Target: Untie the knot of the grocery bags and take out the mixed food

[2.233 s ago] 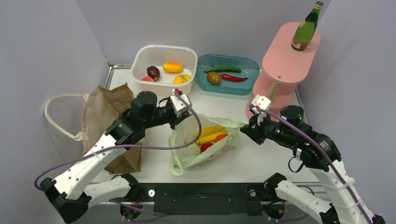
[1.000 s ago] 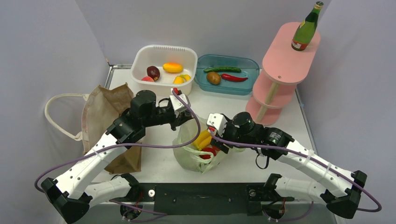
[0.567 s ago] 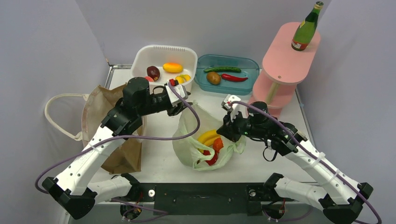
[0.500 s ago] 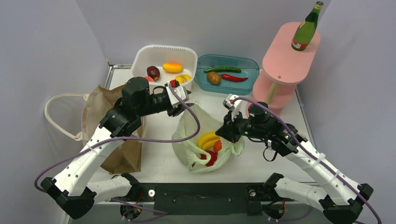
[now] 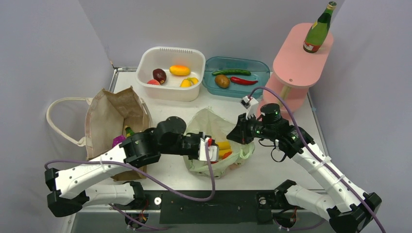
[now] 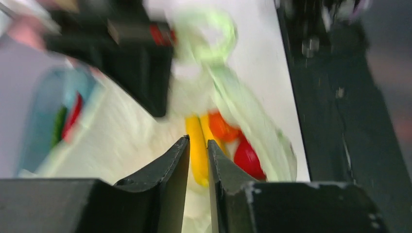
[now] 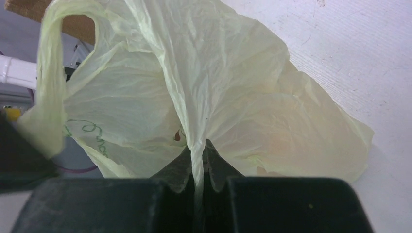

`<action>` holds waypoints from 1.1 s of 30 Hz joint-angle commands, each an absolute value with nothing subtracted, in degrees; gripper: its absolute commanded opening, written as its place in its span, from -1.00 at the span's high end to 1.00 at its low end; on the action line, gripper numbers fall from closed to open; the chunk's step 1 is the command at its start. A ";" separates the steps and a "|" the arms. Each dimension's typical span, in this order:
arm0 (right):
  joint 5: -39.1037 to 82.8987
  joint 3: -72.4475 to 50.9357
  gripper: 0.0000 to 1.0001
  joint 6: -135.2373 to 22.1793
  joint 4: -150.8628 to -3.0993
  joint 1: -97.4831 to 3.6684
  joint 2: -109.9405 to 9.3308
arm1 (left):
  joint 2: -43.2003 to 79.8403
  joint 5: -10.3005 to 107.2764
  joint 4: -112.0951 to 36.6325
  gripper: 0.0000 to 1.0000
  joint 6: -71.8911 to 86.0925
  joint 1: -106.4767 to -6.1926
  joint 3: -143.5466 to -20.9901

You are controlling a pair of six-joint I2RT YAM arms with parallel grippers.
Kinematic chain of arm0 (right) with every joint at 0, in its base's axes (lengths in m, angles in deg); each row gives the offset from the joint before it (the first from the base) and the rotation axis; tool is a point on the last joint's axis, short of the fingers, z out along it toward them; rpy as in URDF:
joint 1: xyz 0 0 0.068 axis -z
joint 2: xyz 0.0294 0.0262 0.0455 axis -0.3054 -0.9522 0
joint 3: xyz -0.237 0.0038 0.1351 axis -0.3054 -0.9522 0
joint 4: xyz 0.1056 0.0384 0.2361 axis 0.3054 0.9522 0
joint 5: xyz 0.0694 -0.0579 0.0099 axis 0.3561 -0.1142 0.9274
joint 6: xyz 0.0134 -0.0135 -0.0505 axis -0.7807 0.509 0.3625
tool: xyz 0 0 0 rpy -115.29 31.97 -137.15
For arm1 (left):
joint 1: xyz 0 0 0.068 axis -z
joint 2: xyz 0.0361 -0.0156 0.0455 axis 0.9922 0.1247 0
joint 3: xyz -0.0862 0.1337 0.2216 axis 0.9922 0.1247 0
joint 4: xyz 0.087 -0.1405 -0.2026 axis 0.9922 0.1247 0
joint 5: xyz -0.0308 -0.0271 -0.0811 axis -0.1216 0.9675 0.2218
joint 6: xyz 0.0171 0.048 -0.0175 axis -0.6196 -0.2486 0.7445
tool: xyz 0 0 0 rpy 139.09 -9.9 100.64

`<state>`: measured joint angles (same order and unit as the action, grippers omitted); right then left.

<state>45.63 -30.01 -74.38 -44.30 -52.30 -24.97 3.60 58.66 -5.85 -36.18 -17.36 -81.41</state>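
Note:
The pale green plastic bag lies at mid-table with its mouth facing the near edge. A yellow banana and a rounded red item show inside. My right gripper is shut on a twisted strip of the bag's right rim. My left gripper is at the bag's mouth, jaws a narrow gap apart and empty. The blurred left wrist view shows the banana just beyond the tips, with red and orange items. The brown paper bag lies at the left.
A purple packet and a small green bottle show in the paper bag's mouth. A white basin of fruit and a teal tray of vegetables stand at the back. A pink shelf bears a green bottle.
My left gripper let go of the bag's top and swung toward the near edge to the bag's mouth. My right gripper kept its hold on the rim and shifted down and to the left.

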 commanded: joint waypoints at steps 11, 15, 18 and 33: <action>33.54 -31.26 1.00 -42.64 -28.03 -52.00 -22.63 | -6.17 46.30 6.72 0.67 -50.83 -15.23 -45.39; 30.82 -33.63 1.00 -38.31 -27.19 -54.73 -22.46 | -7.54 45.85 7.13 0.55 -51.26 -13.07 -45.47; 30.58 -34.66 1.00 -38.84 -29.14 -58.00 -21.69 | -9.30 49.66 3.98 0.45 -45.61 -13.23 -50.38; 33.24 -32.05 1.00 -47.46 -34.83 -59.04 -25.45 | -0.05 51.96 -16.52 0.45 -34.64 -13.53 -59.48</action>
<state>32.96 -34.80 -43.39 -31.27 -61.26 -24.75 -2.76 51.28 -10.00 -35.05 -13.45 -59.53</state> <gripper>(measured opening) 0.004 0.318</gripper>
